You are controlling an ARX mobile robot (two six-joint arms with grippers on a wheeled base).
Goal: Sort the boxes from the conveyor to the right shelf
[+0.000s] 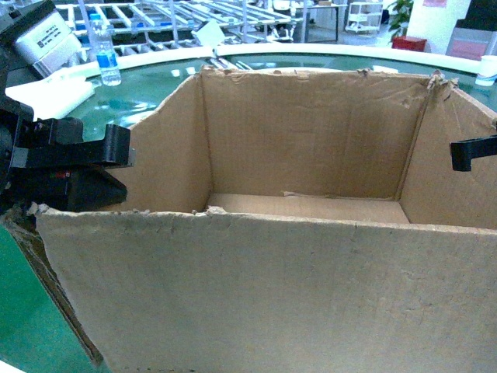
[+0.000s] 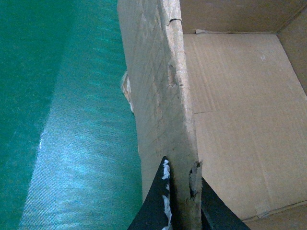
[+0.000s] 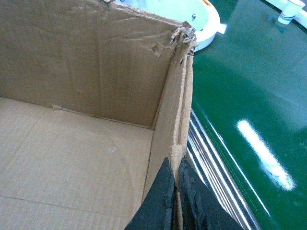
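Cardboard box [image 1: 311, 256] on the belt [image 1: 31, 326], walls pinched: left gripper [image 2: 184, 201] at 9 o'clock, right gripper [image 3: 176, 201] at 3. Shelf transfer pending.

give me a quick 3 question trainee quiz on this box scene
1. True or false: the large brown corrugated cardboard box is empty.
2. Each black gripper, left and right, pinches which part? A) a side wall's top edge B) the box floor C) a flap
3. Fill in: the clear plastic bottle stands on the glossy ____ conveyor belt.

Key: 1 true; 2 A; 3 green
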